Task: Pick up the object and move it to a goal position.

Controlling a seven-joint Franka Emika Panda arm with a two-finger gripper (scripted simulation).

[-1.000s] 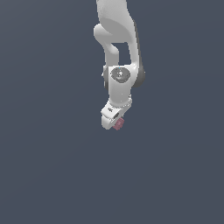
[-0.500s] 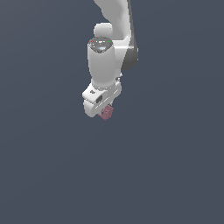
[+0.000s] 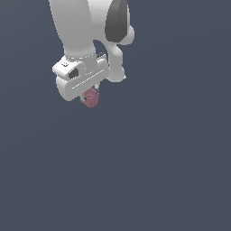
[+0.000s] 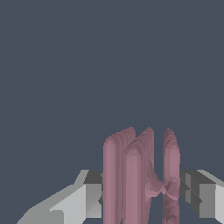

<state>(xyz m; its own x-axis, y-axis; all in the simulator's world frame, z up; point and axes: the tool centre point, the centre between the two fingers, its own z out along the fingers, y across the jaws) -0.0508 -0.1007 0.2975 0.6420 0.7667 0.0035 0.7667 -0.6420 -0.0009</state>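
The tool [image 3: 91, 95] holds the pink ribbed object clamped between its fingers, just under the white wrist. Carrying it well likely means steady grip pressure and smooth motion, without jerks.

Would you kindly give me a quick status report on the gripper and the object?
White gripper shut on small dull pink-red ribbed object. Object held between the fingers, off any surface. Nothing visible in the way.

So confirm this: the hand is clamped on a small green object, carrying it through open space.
Wrong in one respect: the object is pink-red, not green, as the exterior view shows. The rest holds: the hand is clamped on it in open space.
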